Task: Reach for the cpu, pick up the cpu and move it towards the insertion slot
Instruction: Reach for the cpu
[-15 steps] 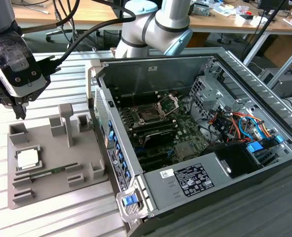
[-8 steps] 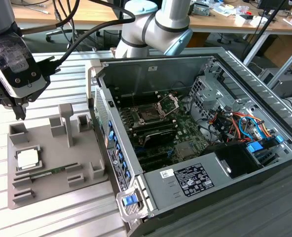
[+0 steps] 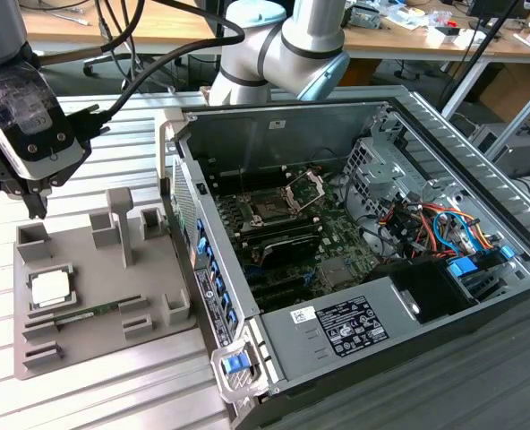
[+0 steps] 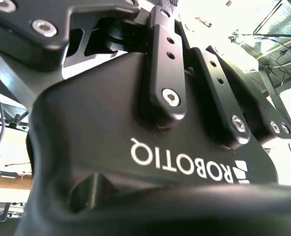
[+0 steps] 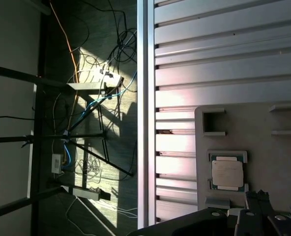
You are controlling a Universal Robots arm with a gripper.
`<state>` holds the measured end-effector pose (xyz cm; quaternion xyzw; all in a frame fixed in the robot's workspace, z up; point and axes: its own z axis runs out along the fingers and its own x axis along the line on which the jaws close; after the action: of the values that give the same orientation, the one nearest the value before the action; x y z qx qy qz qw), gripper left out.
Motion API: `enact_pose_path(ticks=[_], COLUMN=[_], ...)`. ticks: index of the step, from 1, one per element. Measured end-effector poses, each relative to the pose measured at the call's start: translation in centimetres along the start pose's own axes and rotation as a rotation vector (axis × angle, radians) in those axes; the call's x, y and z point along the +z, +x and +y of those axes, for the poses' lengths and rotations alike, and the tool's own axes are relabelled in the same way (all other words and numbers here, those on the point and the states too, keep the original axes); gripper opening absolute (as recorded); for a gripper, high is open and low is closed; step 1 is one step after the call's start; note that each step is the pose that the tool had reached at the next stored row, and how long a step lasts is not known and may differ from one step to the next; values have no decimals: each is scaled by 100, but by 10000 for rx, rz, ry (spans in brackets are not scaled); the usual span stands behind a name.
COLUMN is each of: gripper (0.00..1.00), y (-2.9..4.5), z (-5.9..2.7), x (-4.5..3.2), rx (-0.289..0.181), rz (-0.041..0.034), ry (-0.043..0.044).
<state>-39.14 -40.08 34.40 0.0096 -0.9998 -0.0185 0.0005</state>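
Robotics lab set up for computer assembly work.

A grey jointed robot arm (image 3: 287, 40) with a black pincer (image 3: 23, 193) reaches over a worktop (image 3: 113, 394) of slatted aluminium profile. On the worktop lies an opened desktop computer case (image 3: 354, 125), its green motherboard (image 3: 328, 242) and coloured wiring (image 3: 435, 224) laid bare. Just beside the case is a grey plastic tray (image 3: 86, 345) with parts seated in moulded recesses. In the exterior view, long wooden desks (image 3: 158, 40) behind the worktop carry scattered small items and papers. In the first wrist view, the dark floor (image 5: 17, 49) beside the worktop is strewn with loose cables (image 5: 101, 93) and crossed by black stand legs (image 5: 17, 138).
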Motion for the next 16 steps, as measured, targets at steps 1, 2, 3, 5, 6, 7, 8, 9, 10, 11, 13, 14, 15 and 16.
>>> enact_pose_path(ticks=[1,2,3,5,6,7,8,9,10,11,13,14,15,16], gripper=[11,11,11,11,11,11,11,11,11,11,11,11,11,11], y=[0,0,1,2,2,4,4,4,5,5,6,7,8,9], z=[0,0,0,0,0,0,-1,-1,-1,-1,-1,-1,-1,-1], x=[2,4,8,14,15,18,19,20,21,24,28,30,31,32], rx=[0,0,0,0,0,0,0,0,0,1,0,0,0,0], rz=[-1,0,0,0,0,0,0,0,0,0,-1,-1,-1,0], ry=[0,1,1,4,4,4,4,4,5,5,5,5,6,6])
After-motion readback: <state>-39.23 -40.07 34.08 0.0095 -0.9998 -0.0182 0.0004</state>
